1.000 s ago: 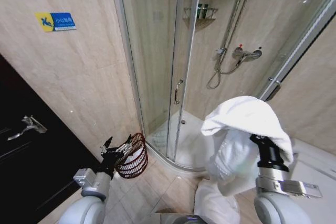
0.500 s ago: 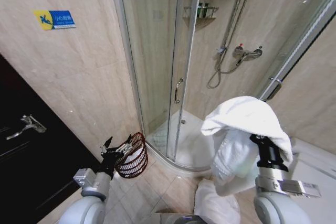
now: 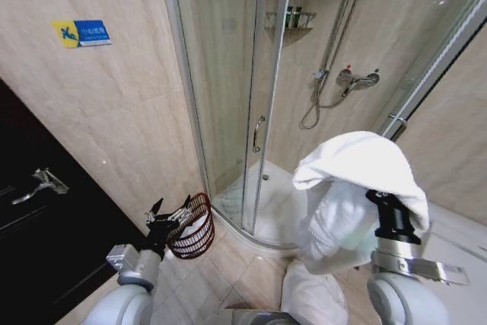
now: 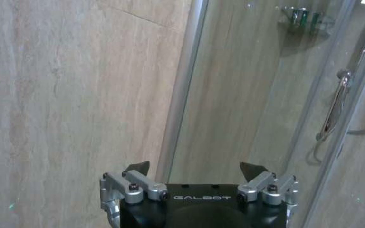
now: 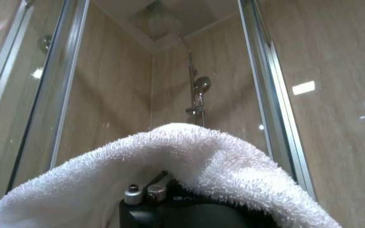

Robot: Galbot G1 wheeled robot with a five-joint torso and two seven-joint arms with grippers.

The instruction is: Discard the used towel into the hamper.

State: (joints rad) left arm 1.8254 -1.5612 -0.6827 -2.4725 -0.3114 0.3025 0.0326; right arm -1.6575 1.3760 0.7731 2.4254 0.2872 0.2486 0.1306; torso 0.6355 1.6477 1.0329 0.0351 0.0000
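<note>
The white towel [image 3: 351, 188] hangs draped over my raised right gripper [image 3: 358, 159] at the right of the head view, its folds falling down to the arm. In the right wrist view the towel [image 5: 169, 161] covers the fingertips of the gripper [image 5: 169, 142], which is shut on it. The hamper [image 3: 194, 226], a small reddish-brown wire basket with something white inside, stands on the floor by the shower's glass wall. My left gripper [image 3: 169, 215] hovers just left of the hamper's rim, and my left gripper [image 4: 195, 168] has its fingers spread open with nothing between them.
A curved glass shower enclosure [image 3: 228, 97] with a door handle [image 3: 259, 133] rises behind the hamper. A dark door [image 3: 38, 211] with a lever handle is at the left. The tiled floor [image 3: 228, 272] lies between my arms.
The towel's hanging folds have swung, and the right arm with the towel has risen slightly. The left arm and the hamper have not moved.
</note>
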